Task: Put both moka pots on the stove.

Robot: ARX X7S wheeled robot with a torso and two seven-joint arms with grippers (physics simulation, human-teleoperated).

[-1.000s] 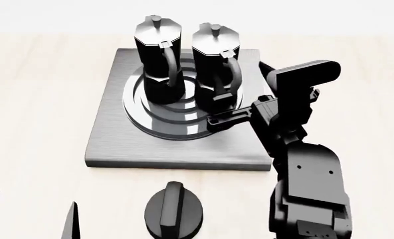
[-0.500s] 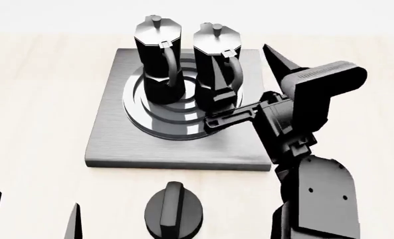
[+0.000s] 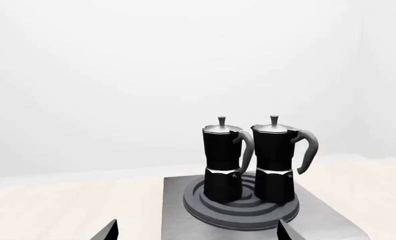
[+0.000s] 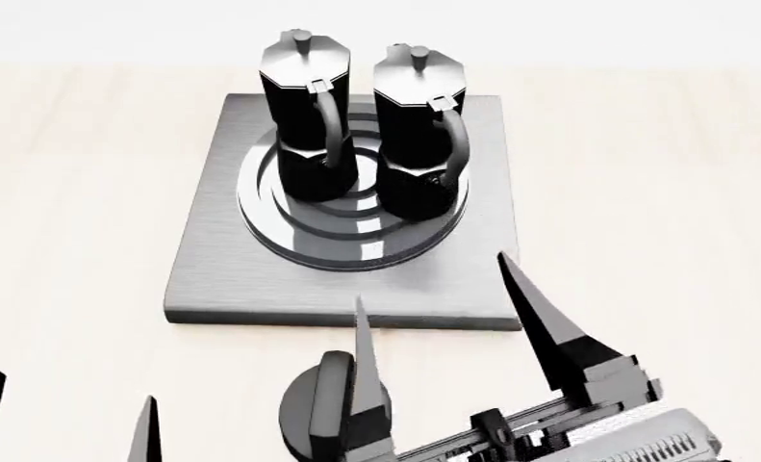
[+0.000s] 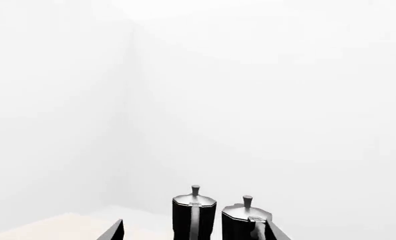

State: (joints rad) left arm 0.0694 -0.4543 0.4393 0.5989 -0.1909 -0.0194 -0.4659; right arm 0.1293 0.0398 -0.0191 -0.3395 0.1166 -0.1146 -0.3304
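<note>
Both glossy black faceted moka pots point(image 4: 306, 111) point(image 4: 418, 125) stand upright, side by side, on the brushed-grey square stove point(image 4: 214, 260) — just ahead of my right gripper point(image 4: 444, 313). Its fingers are spread, empty; my left gripper point(image 4: 65, 419) too — parted, holding nothing.

Stood on a pale, light-wood tabletop point(image 4: 637, 173) filling most of the head frame. Backed by plain white walls point(image 5: 265, 100), meeting in a faint corner upper left. Lit evenly and softly.

I see a round black knob point(image 4: 326, 409) low in the frame's centre, resting on the pale wooden desk point(image 4: 72, 192) under a white backdrop.
</note>
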